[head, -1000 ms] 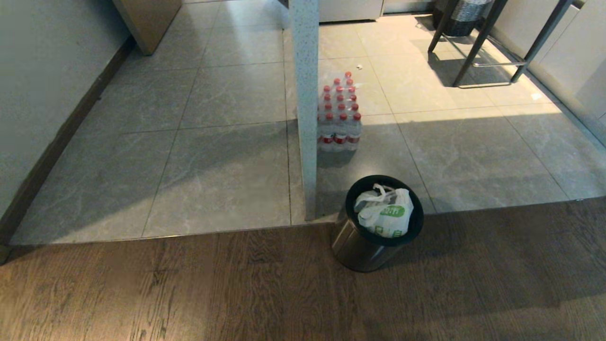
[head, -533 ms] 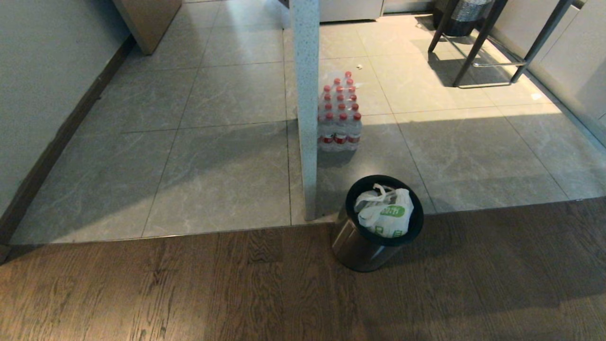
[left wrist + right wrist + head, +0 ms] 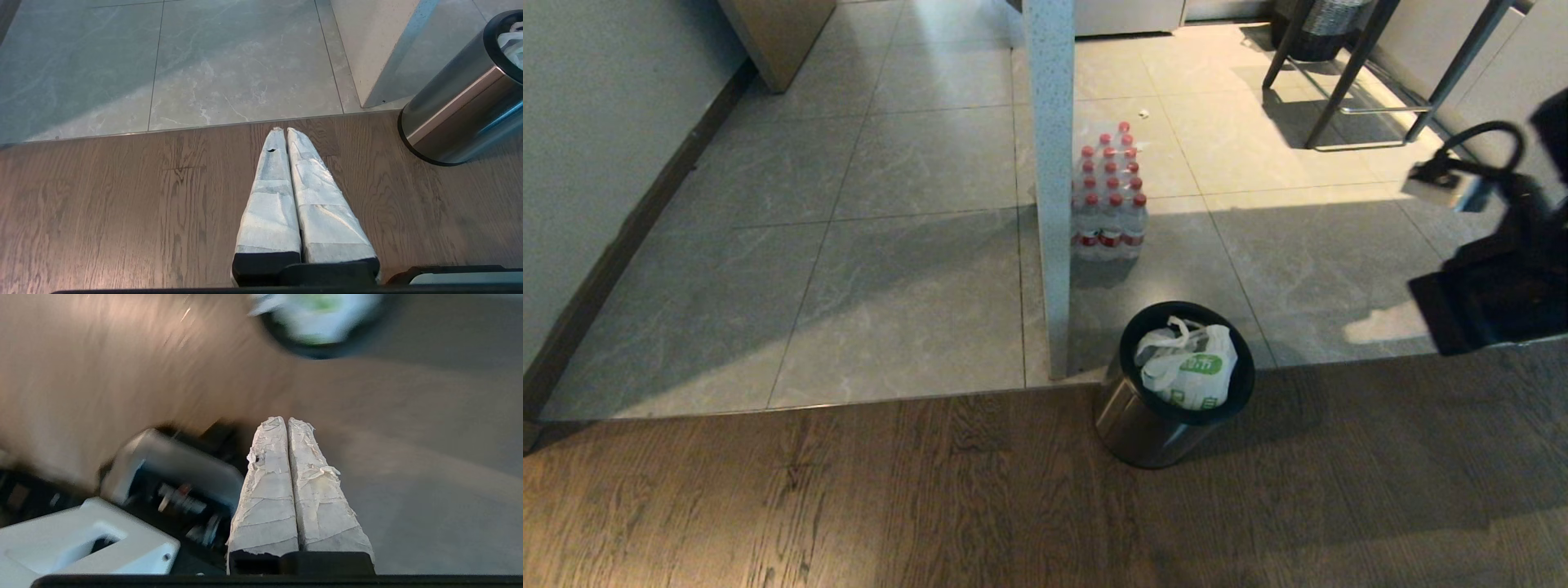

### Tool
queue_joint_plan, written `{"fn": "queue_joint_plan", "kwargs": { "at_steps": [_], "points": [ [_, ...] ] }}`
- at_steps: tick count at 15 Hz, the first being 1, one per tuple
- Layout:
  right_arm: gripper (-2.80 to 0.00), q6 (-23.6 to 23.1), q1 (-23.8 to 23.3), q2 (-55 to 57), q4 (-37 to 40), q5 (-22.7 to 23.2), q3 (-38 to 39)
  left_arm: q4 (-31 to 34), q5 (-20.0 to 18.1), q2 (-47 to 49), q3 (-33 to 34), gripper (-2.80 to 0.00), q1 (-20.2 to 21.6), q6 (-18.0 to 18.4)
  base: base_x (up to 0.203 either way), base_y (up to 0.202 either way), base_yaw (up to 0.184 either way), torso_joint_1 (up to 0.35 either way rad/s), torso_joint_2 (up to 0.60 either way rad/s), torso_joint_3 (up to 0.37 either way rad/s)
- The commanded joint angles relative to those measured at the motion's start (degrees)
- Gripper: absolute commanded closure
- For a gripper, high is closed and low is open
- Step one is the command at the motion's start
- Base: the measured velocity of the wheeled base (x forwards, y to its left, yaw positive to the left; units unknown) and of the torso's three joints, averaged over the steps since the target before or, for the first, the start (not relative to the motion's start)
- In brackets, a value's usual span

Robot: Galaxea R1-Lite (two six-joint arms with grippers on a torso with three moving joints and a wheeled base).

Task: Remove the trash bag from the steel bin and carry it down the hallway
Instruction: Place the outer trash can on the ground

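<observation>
I have the thin white plastic trash bag with green print (image 3: pixel 1188 366) sitting inside the small shiny steel bin with the black rim (image 3: pixel 1143 429), its handle loops poking up toward the far side of the opening. The bin stands on the brown wood-plank floor (image 3: pixel 849 498) right at the seam with the grey marble-pattern tiles (image 3: pixel 907 278), just beside a white speckled post (image 3: pixel 1052 180); a shrink-wrapped pack of red-capped water bottles (image 3: pixel 1109 204) sits behind that post.

My right claw (image 3: pixel 288 421) is up in the air off to the right of the bin, well apart from it, tape-wrapped fingers pressed together and holding nothing. My left claw (image 3: pixel 284 130) is parked low over the wood floor, fingers also pressed together, bin off to its side.

The step, as I judge it, is the reach. I'd spread the right claw before descending, come in from above the rim, aim for the raised loops rather than the bag's slack body, and pinch both loops so the thin plastic lifts straight without snagging the rim or tipping the light bin
</observation>
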State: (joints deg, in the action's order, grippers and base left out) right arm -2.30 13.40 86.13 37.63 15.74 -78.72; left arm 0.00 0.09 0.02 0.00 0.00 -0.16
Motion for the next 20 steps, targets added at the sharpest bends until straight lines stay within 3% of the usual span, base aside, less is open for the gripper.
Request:
{"fn": "queue_joint_plan", "kwargs": {
  "at_steps": [1,3,5,6,10,16,20],
  "points": [
    [0.0,-0.4,2.3,15.5,-5.6,1.9,-1.4,0.0,0.0,-0.1,0.1,0.0,0.0,0.0,0.0,0.0,0.0,0.0,0.0,0.0],
    [0.0,-0.3,3.7,22.3,-16.0,2.7,-1.3,0.0,0.0,-0.1,0.1,0.0,0.0,0.0,0.0,0.0,0.0,0.0,0.0,0.0],
    [0.0,-0.8,5.1,26.6,-18.4,2.9,-0.6,0.0,0.0,-0.1,0.1,0.0,0.0,0.0,0.0,0.0,0.0,0.0,0.0,0.0],
    [-2.8,-0.6,5.5,28.9,-19.1,2.5,-0.7,0.0,0.0,-0.1,0.1,0.0,0.0,0.0,0.0,0.0,0.0,0.0,0.0,0.0],
    [-2.8,-0.7,6.7,35.6,-20.0,-2.5,-4.2,0.0,0.0,-0.1,0.1,0.0,0.0,0.0,0.0,0.0,0.0,0.0,0.0,0.0],
    [-2.8,-1.0,7.2,38.8,-20.5,-2.6,-4.9,0.0,0.0,-0.1,0.1,0.0,0.0,0.0,0.0,0.0,0.0,0.0,0.0,0.0],
    [-2.8,-1.2,8.0,41.6,-25.9,-2.8,-5.1,0.0,0.0,-0.1,0.1,0.0,0.0,0.0,0.0,0.0,0.0,0.0,0.0,0.0]
  ]
}}
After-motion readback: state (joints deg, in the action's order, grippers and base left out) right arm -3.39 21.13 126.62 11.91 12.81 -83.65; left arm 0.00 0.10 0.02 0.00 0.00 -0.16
